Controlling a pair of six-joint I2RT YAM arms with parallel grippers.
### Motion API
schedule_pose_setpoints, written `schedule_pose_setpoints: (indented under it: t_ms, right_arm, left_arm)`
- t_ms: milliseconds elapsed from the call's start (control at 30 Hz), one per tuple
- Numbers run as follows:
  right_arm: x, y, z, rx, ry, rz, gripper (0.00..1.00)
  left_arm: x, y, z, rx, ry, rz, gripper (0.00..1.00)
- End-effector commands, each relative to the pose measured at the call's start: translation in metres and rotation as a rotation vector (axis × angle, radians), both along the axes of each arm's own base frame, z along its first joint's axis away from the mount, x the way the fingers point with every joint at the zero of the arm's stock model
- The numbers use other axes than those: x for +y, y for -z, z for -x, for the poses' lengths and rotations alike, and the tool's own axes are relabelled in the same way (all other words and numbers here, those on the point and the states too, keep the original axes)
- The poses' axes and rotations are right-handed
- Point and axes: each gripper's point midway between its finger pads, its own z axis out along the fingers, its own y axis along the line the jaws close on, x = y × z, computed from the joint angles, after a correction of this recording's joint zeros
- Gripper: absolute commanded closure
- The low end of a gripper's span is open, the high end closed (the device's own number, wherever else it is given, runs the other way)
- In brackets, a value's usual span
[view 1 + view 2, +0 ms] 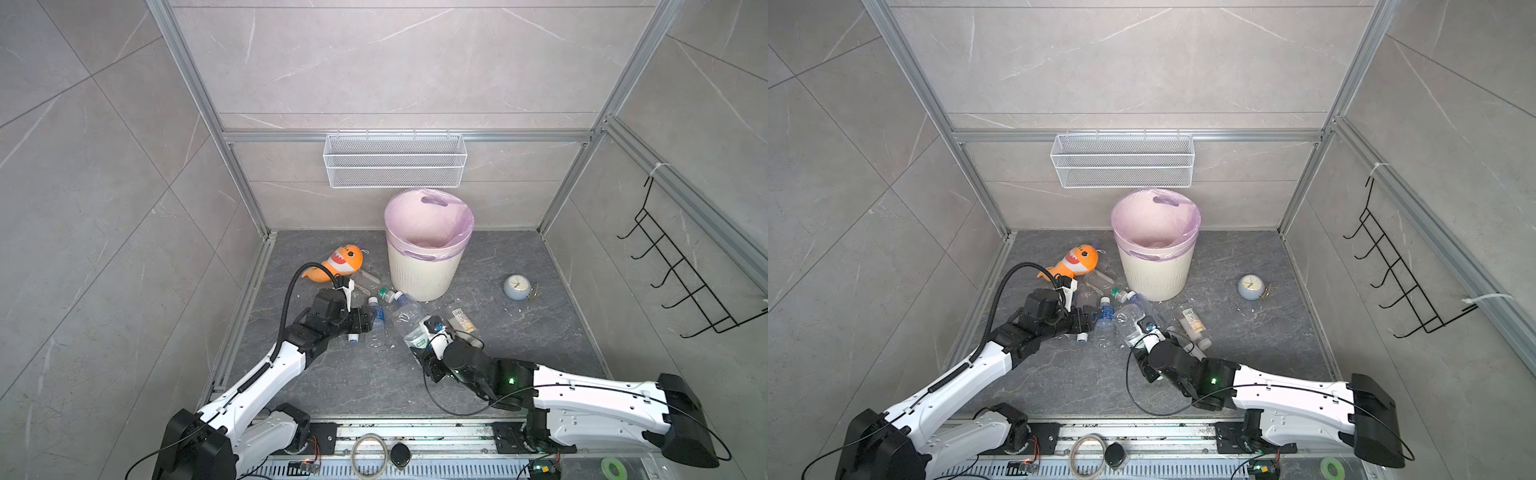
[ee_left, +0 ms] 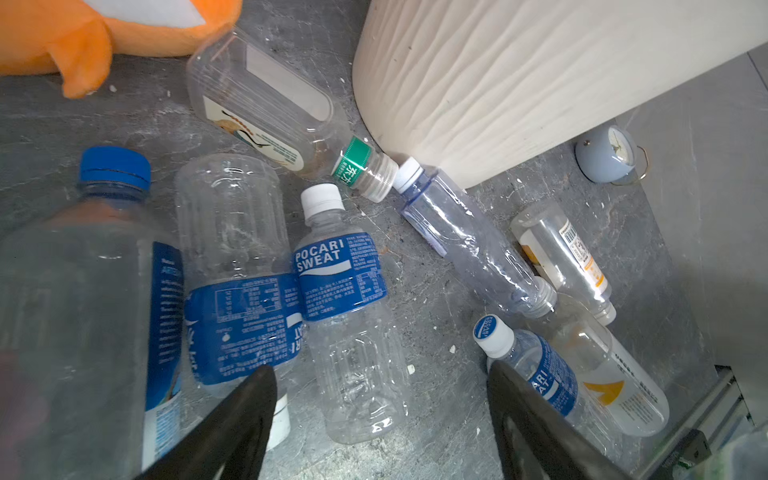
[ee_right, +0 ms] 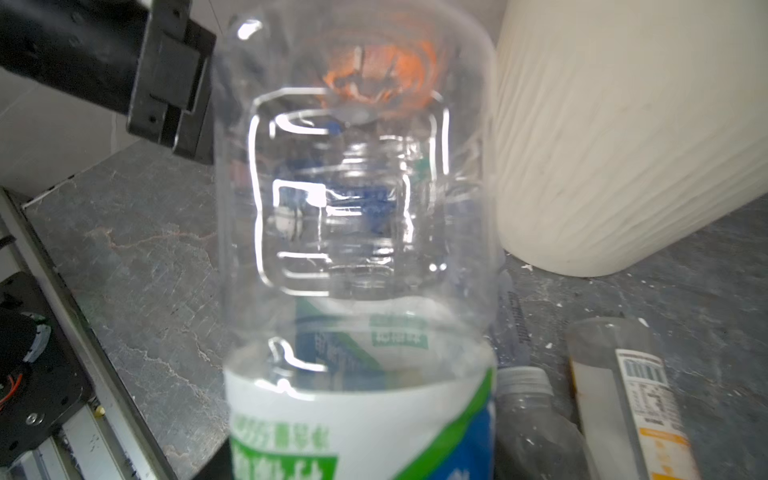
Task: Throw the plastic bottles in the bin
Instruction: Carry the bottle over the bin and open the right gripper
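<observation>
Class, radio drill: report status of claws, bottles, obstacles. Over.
Left claw open over Pocari Sweat bottle. Right claw at green-white labelled bottle, grip unclear. Orange shark plush left of bin, not blocking.

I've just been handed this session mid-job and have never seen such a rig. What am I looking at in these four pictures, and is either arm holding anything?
Two white-and-black robot arms with two-finger grippers work over a dark grey stone surface. Both top views look down on the whole scene. The other two pictures come from a camera on each wrist.

On the surface are a cream ribbed bin with a pink bag liner, an orange shark plush toy, a small round grey clock and scattered clear plastic bottles.

The left gripper is open and holds nothing; a blue-labelled bottle lies between its fingers. The right gripper is at a clear bottle with a green-white label. Its fingers are hidden, so a grip is unconfirmed.
</observation>
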Motion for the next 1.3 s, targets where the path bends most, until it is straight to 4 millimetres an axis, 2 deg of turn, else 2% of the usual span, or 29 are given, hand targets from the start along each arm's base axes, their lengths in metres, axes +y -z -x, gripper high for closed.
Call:
schedule_pose_setpoints:
  t_ms: [0,200,433,567,700,767,800,833,900,1000,1033,1100,1167,1200,1267]
  right_arm:
    - [-0.026,-0.011,-0.004,-0.036,0.095,-0.034,0.45]
    - [-0.063,-0.035,-0.005,-0.093,0.178,-0.089,0.46]
    - [-0.092,-0.079,-0.007,-0.17,0.25,-0.124,0.46]
    - [-0.095,-0.114,-0.011,-0.228,0.265,-0.116,0.46]
    - [-0.085,-0.165,-0.022,-0.307,0.274,-0.094,0.46]
    - [-0.078,-0.194,-0.033,-0.335,0.291,-0.08,0.46]
    - [-0.074,-0.201,-0.041,-0.336,0.298,-0.065,0.46]
    - [-0.073,-0.217,-0.052,-0.337,0.312,-0.076,0.46]
    - [-0.068,-0.239,-0.079,-0.317,0.33,-0.087,0.46]
    - [-0.054,-0.274,-0.126,-0.308,0.33,-0.124,0.46]
    - [-0.043,-0.287,-0.146,-0.301,0.315,-0.139,0.45]
    - [-0.03,-0.302,-0.185,-0.286,0.307,-0.154,0.35]
    - [-0.028,-0.306,-0.228,-0.244,0.348,-0.139,0.12]
    - [-0.029,-0.301,-0.246,-0.226,0.374,-0.118,0.02]
    - [-0.046,-0.31,-0.268,-0.231,0.44,-0.112,0.01]
  left_arm:
    - [-0.013,-0.021,-0.009,-0.082,0.043,-0.005,0.18]
    - [-0.027,-0.023,-0.008,-0.095,0.092,0.004,0.18]
    - [-0.037,-0.024,-0.009,-0.097,0.122,0.005,0.18]
    - [-0.038,-0.022,-0.009,-0.096,0.127,0.002,0.18]
    - [-0.037,-0.022,-0.008,-0.098,0.13,0.0,0.18]
    - [-0.036,-0.022,-0.007,-0.101,0.13,-0.003,0.18]
    - [-0.036,-0.022,-0.006,-0.102,0.129,-0.003,0.18]
    - [-0.035,-0.023,-0.005,-0.105,0.128,-0.003,0.18]
    - [-0.034,-0.023,-0.004,-0.108,0.126,-0.003,0.18]
    - [-0.032,-0.024,-0.002,-0.108,0.123,-0.001,0.18]
    - [-0.031,-0.023,-0.001,-0.106,0.121,-0.001,0.18]
    - [-0.029,-0.024,0.001,-0.105,0.118,0.0,0.18]
    - [-0.027,-0.025,0.003,-0.104,0.114,-0.003,0.18]
    - [-0.026,-0.025,0.004,-0.1,0.109,-0.003,0.18]
    - [-0.022,-0.027,0.007,-0.101,0.096,-0.002,0.18]
